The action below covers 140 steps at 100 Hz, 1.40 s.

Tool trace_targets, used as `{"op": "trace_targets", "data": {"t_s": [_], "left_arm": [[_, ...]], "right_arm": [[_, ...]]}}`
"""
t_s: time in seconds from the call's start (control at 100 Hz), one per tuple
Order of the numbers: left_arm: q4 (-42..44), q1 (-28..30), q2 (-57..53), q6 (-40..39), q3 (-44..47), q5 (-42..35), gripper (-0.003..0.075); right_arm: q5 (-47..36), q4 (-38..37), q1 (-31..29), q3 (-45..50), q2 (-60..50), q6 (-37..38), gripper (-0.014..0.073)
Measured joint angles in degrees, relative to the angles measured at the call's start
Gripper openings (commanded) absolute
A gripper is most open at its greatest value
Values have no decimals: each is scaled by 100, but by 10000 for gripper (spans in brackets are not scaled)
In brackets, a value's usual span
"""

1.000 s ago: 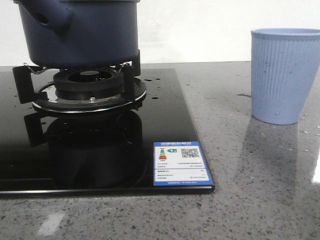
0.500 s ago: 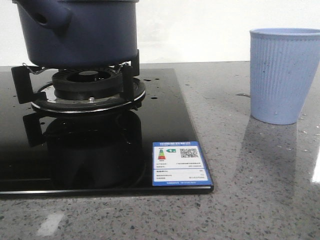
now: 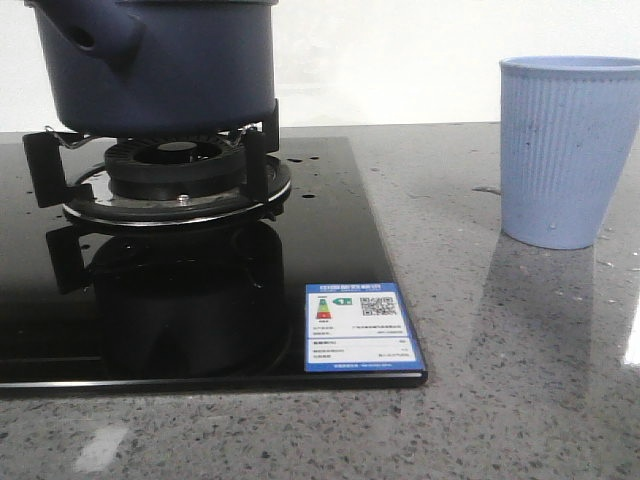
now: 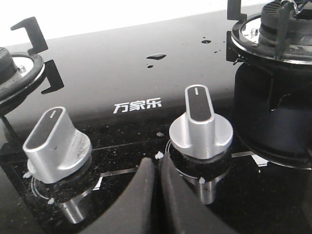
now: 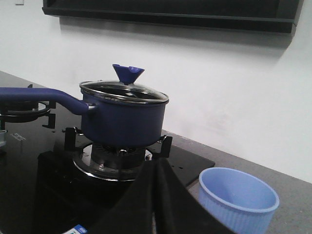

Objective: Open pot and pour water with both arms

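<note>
Navy pot point(image 5: 124, 119); matte walls; glass-lidded; long handle.

A black glass hob point(image 3: 330, 230) is laid on a grey speckled table point(image 3: 520, 380), with a blue label point(image 3: 360, 327) stuck at its near corner. A light blue ribbed cup point(image 3: 566, 150) is set upright, well apart from the burner point(image 3: 175, 178). Two silver knobs point(image 4: 200, 124) are mounted near white lettering point(image 4: 137, 105)
</note>
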Motion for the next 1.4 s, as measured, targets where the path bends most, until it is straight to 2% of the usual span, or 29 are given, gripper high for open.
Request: {"op": "trace_targets", "data": {"t_s": [0.4, 0.64, 0.96, 1.01, 1.08, 1.13, 1.18, 1.25, 1.32, 1.4], "left_arm": [[0, 0, 0, 0, 0, 0, -20], [0, 0, 0, -7, 0, 0, -20], [0, 0, 0, -7, 0, 0, -20], [0, 0, 0, -7, 0, 0, -20], [0, 0, 0, -7, 0, 0, -20], [0, 0, 0, -7, 0, 0, -20], [0, 0, 0, -7, 0, 0, -20], [0, 0, 0, -7, 0, 0, -20], [0, 0, 0, -7, 0, 0, -20], [0, 0, 0, -7, 0, 0, -20]], "right_arm": [[22, 15, 0, 154, 0, 0, -68], [411, 225, 0, 240, 0, 9, -68], [458, 1338, 0, 240, 0, -139, -68], [511, 1638, 0, 240, 0, -554, -68], [637, 2476, 0, 240, 0, -1781, -68], [737, 3344, 0, 255, 0, -2927, -68], [805, 4603, 0, 308, 0, -4404, -68], [932, 6221, 0, 412, 0, -6046, -68], [1167, 7458, 0, 546, 0, -7026, -68], [1494, 8078, 0, 754, 0, -7477, -68]]}}
